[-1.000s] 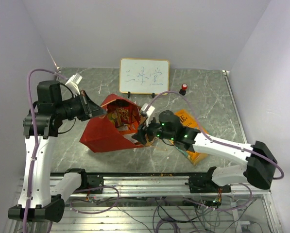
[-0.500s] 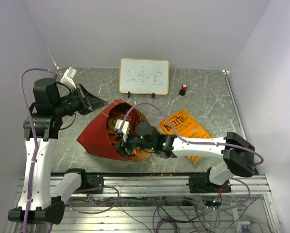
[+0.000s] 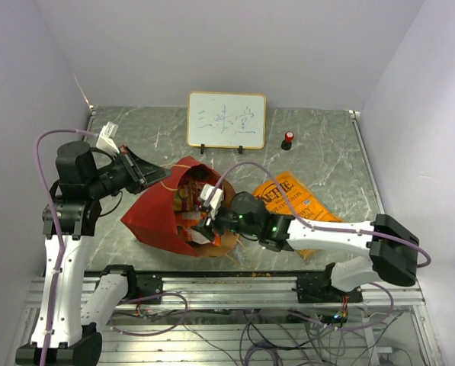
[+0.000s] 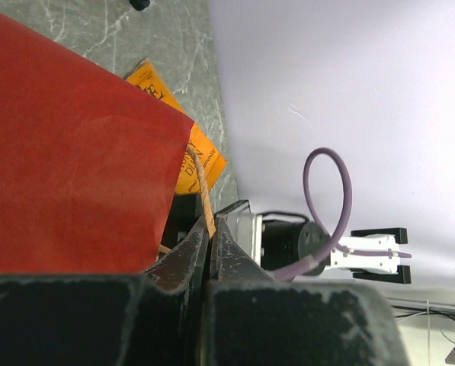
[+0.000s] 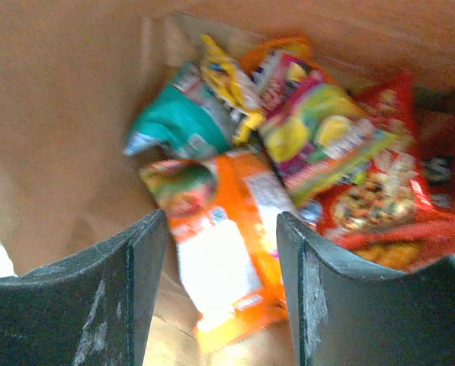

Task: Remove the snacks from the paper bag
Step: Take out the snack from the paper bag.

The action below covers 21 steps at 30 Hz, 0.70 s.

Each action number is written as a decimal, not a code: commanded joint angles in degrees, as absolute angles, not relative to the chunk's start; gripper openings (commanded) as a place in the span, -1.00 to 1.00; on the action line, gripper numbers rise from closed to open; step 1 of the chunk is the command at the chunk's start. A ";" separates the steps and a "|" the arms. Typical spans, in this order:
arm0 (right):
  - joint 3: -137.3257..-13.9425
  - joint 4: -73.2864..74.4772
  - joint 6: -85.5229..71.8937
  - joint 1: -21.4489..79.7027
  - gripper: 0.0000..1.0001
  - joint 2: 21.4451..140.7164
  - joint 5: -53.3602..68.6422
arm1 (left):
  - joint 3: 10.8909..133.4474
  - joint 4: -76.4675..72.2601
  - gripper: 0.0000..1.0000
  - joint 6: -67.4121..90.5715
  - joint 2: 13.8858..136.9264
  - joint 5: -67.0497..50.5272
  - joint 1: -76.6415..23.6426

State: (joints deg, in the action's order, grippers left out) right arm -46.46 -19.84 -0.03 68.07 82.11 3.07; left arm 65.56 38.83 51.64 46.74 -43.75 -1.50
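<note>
The red paper bag [image 3: 155,217] lies on its side, its mouth facing right, with brown kraft inside [image 5: 59,114]. My left gripper [image 3: 147,177] is shut on the bag's string handle [image 4: 200,179] and holds the top edge up. My right gripper [image 3: 202,227] is open inside the bag's mouth. In the right wrist view its jaws [image 5: 221,252] stand either side of an orange packet [image 5: 235,252] without touching it. Behind that lie a teal-white packet [image 5: 181,122], a yellow candy bar [image 5: 227,84], a green-pink packet [image 5: 318,137] and a red packet [image 5: 387,191]. An orange chip bag [image 3: 292,200] lies on the table outside.
A whiteboard [image 3: 225,120] stands at the back of the table. A small red-capped black bottle [image 3: 288,139] stands to its right. The right forearm [image 3: 326,229] lies across the orange chip bag. The table's metal rail runs along the near edge.
My right gripper moved slightly left inside the bag's mouth. My left gripper shifted a little higher, keeping hold of the handle, and the bag's mouth opened wider.
</note>
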 commanded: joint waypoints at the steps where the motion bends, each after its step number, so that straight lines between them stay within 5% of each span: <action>1: -42.76 -16.09 11.35 65.18 0.19 77.98 3.93 | 66.88 40.06 -0.86 50.93 45.61 -44.44 -1.58; 9: -46.82 -2.95 27.11 65.04 0.33 81.17 15.98 | 65.57 40.28 -0.86 51.38 43.93 -43.97 -1.54; 16: -52.95 -4.27 25.31 64.88 0.92 90.97 21.81 | 67.28 41.73 -0.86 48.34 45.92 -45.24 -1.54; 21: -55.52 -3.52 27.57 64.79 1.00 95.30 23.54 | 65.74 40.62 -0.86 48.01 45.88 -46.64 -1.50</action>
